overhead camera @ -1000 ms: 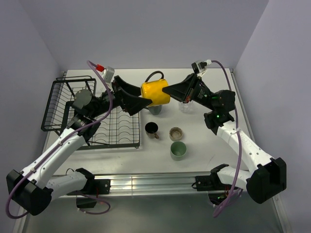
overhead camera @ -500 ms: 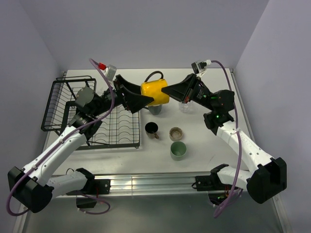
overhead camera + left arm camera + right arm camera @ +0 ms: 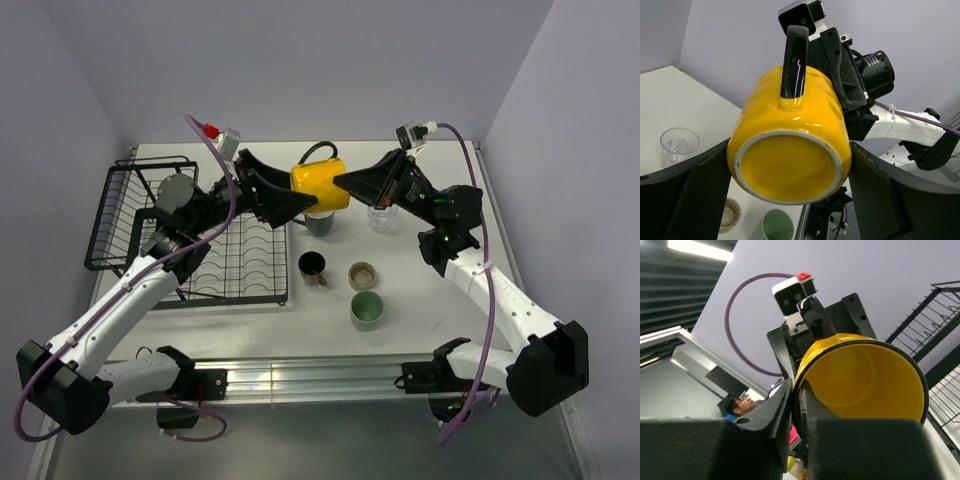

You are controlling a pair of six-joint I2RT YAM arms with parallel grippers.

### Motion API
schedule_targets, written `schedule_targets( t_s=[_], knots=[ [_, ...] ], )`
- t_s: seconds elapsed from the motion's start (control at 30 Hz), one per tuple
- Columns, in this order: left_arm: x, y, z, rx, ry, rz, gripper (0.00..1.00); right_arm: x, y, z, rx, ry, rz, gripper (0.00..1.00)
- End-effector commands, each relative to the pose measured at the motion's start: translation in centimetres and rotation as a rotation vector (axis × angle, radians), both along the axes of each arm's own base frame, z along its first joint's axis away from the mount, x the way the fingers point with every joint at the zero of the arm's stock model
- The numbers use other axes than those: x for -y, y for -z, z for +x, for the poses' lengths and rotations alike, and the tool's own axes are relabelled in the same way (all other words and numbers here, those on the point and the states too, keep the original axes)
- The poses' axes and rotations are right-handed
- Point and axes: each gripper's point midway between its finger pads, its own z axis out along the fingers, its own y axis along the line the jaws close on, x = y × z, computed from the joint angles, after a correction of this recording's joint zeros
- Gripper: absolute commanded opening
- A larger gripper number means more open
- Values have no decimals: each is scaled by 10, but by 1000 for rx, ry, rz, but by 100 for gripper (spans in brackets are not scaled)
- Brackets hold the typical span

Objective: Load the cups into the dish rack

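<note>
The yellow mug (image 3: 322, 185) hangs on its side in the air above the table's middle, between both grippers. My right gripper (image 3: 341, 182) is shut on its rim, one finger inside and one outside, as the right wrist view (image 3: 797, 390) shows. My left gripper (image 3: 298, 196) is open, with its fingers (image 3: 695, 200) on either side of the mug's base (image 3: 790, 175), close to its sides. The grey mug (image 3: 318, 226), clear glass (image 3: 382, 218), black mug (image 3: 313, 265), beige-brown cup (image 3: 362, 273) and pale green tumbler (image 3: 367, 310) stand on the table. The black dish rack (image 3: 190, 240) lies at the left.
The rack's raised basket (image 3: 140, 195) is at the far left, behind my left arm. The white table (image 3: 440, 310) ends at a metal rail along its near edge. The glass (image 3: 679, 146) shows left of the mug, the beige cup (image 3: 730, 215) and tumbler (image 3: 777, 225) below it, in the left wrist view.
My left gripper has risen and closed in round the mug's base. The mug has stayed at about the same height with its handle up. The right gripper keeps its hold on the rim.
</note>
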Motion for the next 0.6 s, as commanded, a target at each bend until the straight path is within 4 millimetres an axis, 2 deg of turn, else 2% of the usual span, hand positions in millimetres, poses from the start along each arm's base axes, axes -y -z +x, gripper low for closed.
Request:
schedule_targets(
  t_s=[0.0,0.03,0.1,0.17,0.2,0.3,0.4,0.53,0.57],
  knots=[
    [1,-37,-32,90,63,-33,0,-6,1,-1,31,8,-22,17],
    [-2,-38,-30,91,42,-27,0,-6,4,2,25,25,-34,27],
    [-8,-40,-29,96,1,-22,0,-5,14,13,0,99,-87,40],
    [-12,-46,-33,112,-15,-25,0,-1,16,16,-2,149,-111,45],
    [-14,-45,-31,101,-29,-19,0,0,25,20,-18,177,-143,48],
    [-18,-51,-31,110,-56,-18,0,6,30,28,-32,249,-176,50],
    [-22,-49,-21,91,-119,-2,0,8,35,29,-36,275,-196,52],
    [-32,-48,0,42,-247,32,0,14,43,31,-48,320,-234,54],
    [-36,-39,12,11,-309,65,0,19,39,32,-47,360,-237,54]
  ],
)
